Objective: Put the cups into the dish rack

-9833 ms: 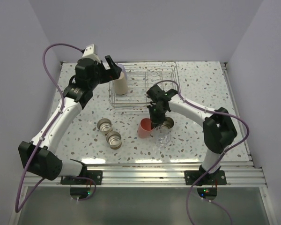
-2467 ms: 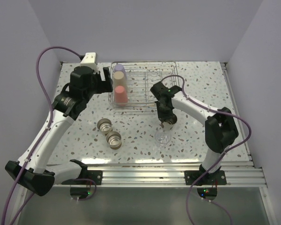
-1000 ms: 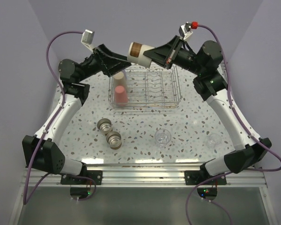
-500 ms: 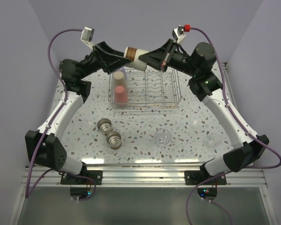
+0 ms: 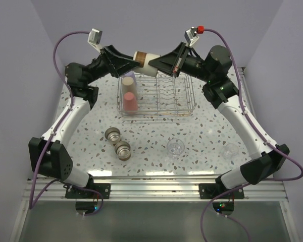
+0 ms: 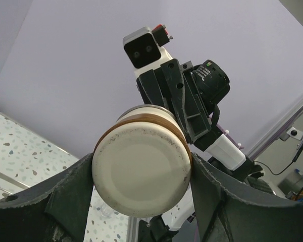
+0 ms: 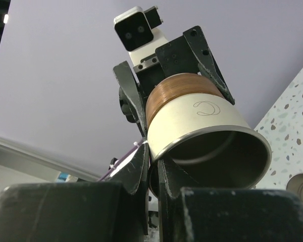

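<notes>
Left pincer (image 5: 138, 56) has moved in around the brown-banded base of the cream cup (image 5: 148, 59), upper centre — gripping or not, cannot tell — while right pincer (image 5: 156, 64) pinches its rim.

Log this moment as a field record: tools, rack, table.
right tool: shut on rim of the cream cup, held in the air
left tool: fingers flank that cup's base; grip unclear
dish rack: lavender cup, beige cup, red cup at its left end
table: two metal cups, two clear cups
</notes>
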